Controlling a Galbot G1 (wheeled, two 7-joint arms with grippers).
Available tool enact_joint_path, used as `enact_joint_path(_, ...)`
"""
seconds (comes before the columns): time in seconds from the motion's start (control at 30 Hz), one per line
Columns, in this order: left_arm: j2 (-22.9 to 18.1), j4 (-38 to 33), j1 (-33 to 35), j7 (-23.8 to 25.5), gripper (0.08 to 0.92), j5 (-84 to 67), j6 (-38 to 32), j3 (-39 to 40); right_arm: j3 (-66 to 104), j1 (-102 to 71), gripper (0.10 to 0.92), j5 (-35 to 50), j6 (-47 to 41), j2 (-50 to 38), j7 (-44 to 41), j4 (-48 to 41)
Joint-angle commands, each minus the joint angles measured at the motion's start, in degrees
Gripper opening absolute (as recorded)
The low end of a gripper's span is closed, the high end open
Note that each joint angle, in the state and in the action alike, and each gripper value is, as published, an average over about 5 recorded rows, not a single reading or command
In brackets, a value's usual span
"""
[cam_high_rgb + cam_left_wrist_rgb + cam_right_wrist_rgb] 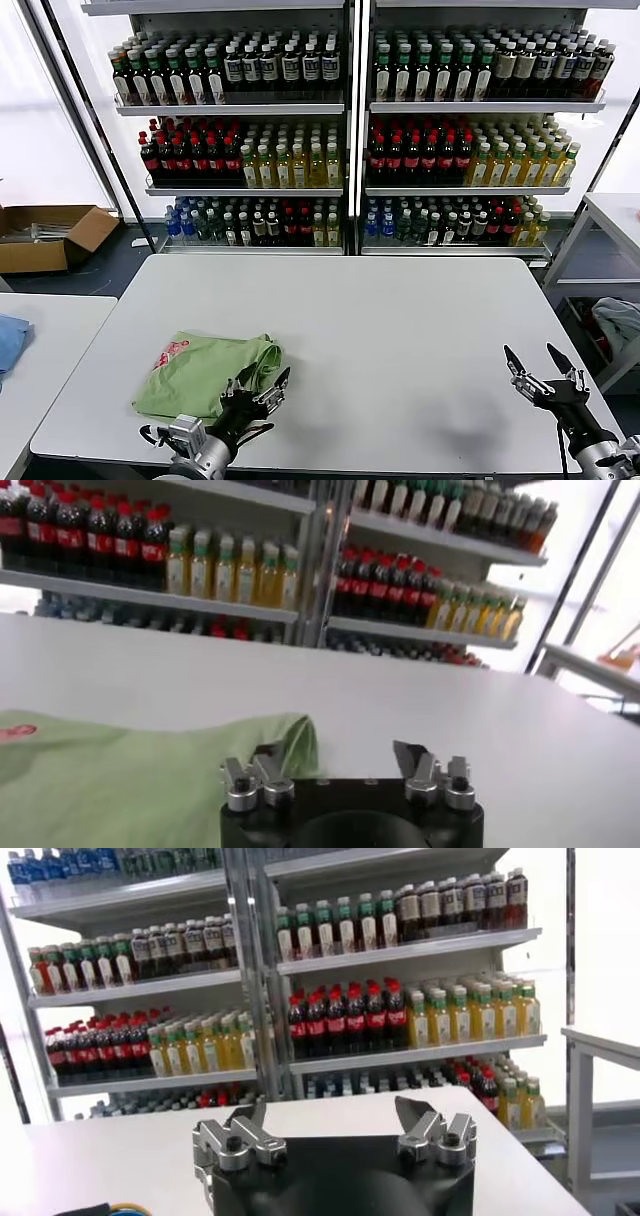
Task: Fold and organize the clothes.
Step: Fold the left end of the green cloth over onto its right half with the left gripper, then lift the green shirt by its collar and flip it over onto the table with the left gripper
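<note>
The light green polo shirt (205,372) lies folded in a bundle on the white table (400,330), near its front left corner, with a red-and-white graphic at its left edge. My left gripper (258,391) is open and empty, its fingertips at the shirt's right front edge. In the left wrist view the shirt (130,780) fills the lower left, and one finger of the left gripper (335,755) lies against the fold. My right gripper (538,362) is open and empty above the table's front right corner; it also shows in the right wrist view (328,1113).
Shelves of bottles (350,130) stand behind the table. A second table with a blue cloth (10,340) is at the left. A cardboard box (50,235) sits on the floor at the back left. A white rack (610,240) stands at the right.
</note>
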Motion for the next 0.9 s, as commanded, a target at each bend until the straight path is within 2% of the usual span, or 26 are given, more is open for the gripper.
enact_joint_path(0.03, 4.7, -4.8, -1.1, -3.2, 0.761, -14.9, 0.5, -11.8, 0.0, -0.4, 0.823, 0.1, 0.2, 0.1, -0.1, 0.0)
enact_joint_path(0.1, 7.5, -2.3, -1.6, -3.2, 0.801, -15.4, 1.9, -17.0, -0.1, -0.4, 0.823, 0.0, 0.3, 0.1, -0.1, 0.0)
enact_joint_path(0.23, 12.7, 6.5, -2.8, -0.5, 0.821, -16.3, 6.4, -24.9, -0.7, -0.2, 0.823, -0.2, 0.3, 0.1, -0.1, 0.0)
enact_joint_path(0.43, 17.3, 17.5, -4.4, 1.9, 0.823, -15.8, 7.4, -25.4, -1.2, -0.2, 0.823, -0.5, 0.3, 0.1, -0.1, 0.4)
enact_joint_path(0.6, 17.6, 21.5, -6.6, 2.8, 0.823, -15.1, 7.4, -23.1, -1.1, -0.3, 0.823, -0.6, 0.2, 0.1, -0.1, 0.5)
enact_joint_path(0.9, 13.8, 23.4, -9.2, 3.2, 0.823, -14.0, 8.0, -19.3, -1.1, -0.4, 0.823, -1.0, 0.0, 0.3, 0.0, 0.8)
